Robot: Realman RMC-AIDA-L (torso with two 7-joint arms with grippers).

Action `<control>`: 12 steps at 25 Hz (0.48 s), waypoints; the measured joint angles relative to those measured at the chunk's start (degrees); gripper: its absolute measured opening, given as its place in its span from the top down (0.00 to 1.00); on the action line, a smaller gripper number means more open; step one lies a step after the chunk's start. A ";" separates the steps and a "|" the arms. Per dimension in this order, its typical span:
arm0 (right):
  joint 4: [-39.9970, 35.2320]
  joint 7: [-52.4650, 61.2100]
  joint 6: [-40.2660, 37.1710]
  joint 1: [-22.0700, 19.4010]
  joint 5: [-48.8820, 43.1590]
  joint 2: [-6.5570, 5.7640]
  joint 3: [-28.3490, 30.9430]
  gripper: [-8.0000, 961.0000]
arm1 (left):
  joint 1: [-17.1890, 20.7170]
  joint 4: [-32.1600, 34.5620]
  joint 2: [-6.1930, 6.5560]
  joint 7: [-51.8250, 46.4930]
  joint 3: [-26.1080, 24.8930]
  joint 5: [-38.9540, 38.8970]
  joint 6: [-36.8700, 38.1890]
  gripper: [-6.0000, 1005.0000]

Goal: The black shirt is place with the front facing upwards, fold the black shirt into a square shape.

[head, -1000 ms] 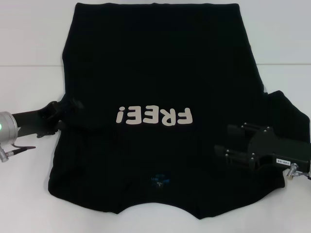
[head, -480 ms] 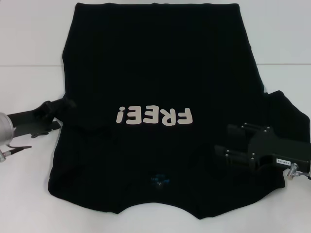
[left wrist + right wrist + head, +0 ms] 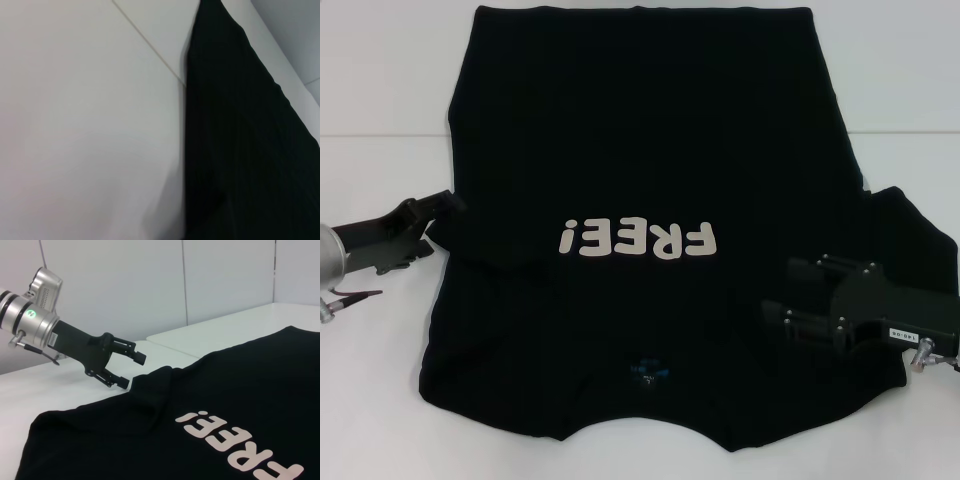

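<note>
Shirt [image 3: 640, 150]: far hem just inside head view top edge. Left sleeve not visible, folded under or bunched at left gripper [image 3: 131, 371]. Neck label [image 3: 648, 372] too small to read. Right gripper [image 3: 800, 300]: fingers black on black cloth, gap indiscernible. Both arms cropped at frame sides.

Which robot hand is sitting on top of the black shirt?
The right gripper. It rests over the black shirt near its right sleeve, while the left gripper is open beside the shirt's left edge, over the white table.
</note>
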 joint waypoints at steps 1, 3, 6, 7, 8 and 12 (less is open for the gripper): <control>0.03 0.00 -0.01 0.00 0.00 0.00 0.00 0.21 | -0.11 0.00 -0.07 0.00 0.02 0.00 -0.48 0.08; 0.06 0.00 -0.04 0.00 0.00 0.00 0.00 0.21 | -0.33 0.00 -0.20 0.02 0.05 0.00 -1.17 0.08; 0.08 0.00 -0.18 0.00 0.00 0.00 0.00 0.21 | -0.60 0.00 -0.29 0.03 0.11 0.00 -1.63 0.08; 0.10 0.00 -0.20 0.00 0.00 0.00 0.00 0.21 | -0.64 0.00 -0.31 0.04 0.12 0.00 -1.77 0.08; 0.14 0.00 -0.20 0.00 0.00 0.00 0.00 0.21 | -0.65 0.00 -0.36 0.05 0.12 0.01 -1.92 0.08; 0.21 0.00 -0.21 0.00 0.00 0.00 0.00 0.21 | -0.69 0.00 -0.60 0.07 0.12 0.01 -2.65 0.08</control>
